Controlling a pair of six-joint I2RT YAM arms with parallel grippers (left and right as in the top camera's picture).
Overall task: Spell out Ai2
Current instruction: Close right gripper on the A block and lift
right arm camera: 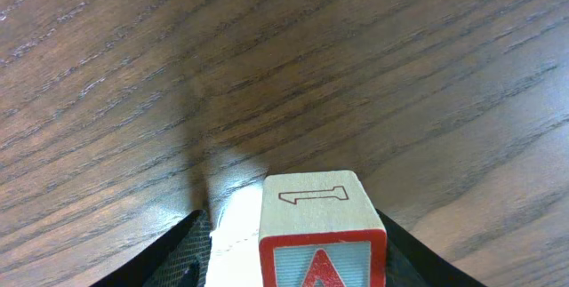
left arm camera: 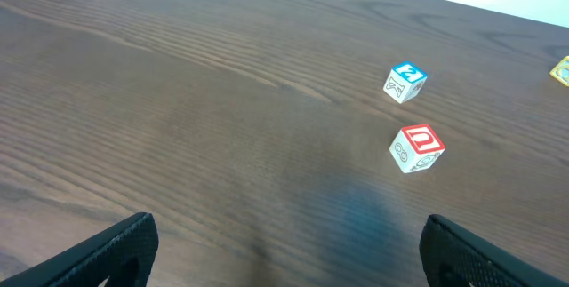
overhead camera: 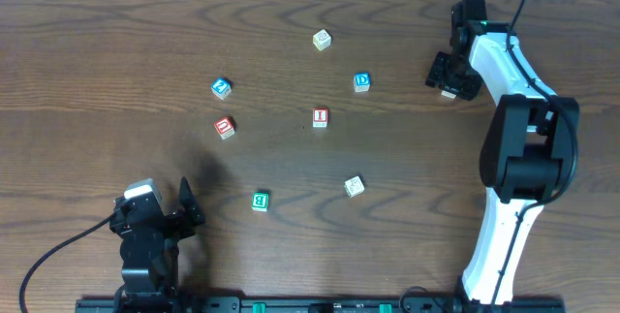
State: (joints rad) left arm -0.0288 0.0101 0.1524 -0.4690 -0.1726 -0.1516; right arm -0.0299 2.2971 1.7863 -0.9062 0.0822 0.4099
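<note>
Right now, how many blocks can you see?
8. Seven loose: yellow block at back, blue D, blue 2, red U, red I, tan block, green B near front. The A block sits in the right pincer. Others may be hidden.

— Where's the A?
— The A block (right arm camera: 322,234), a red letter on pale wood, sits between the open fingers of the right end effector (right arm camera: 296,243), far right of the table (overhead camera: 116,51).
— The others?
— The red I block (overhead camera: 321,117) lies mid-table, and the blue 2 block (overhead camera: 222,87) lies well to its left, turned askew.

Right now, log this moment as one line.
right gripper: closing on wooden block with red A | left gripper: open, empty | blue 2 block, red I block: apart
</note>
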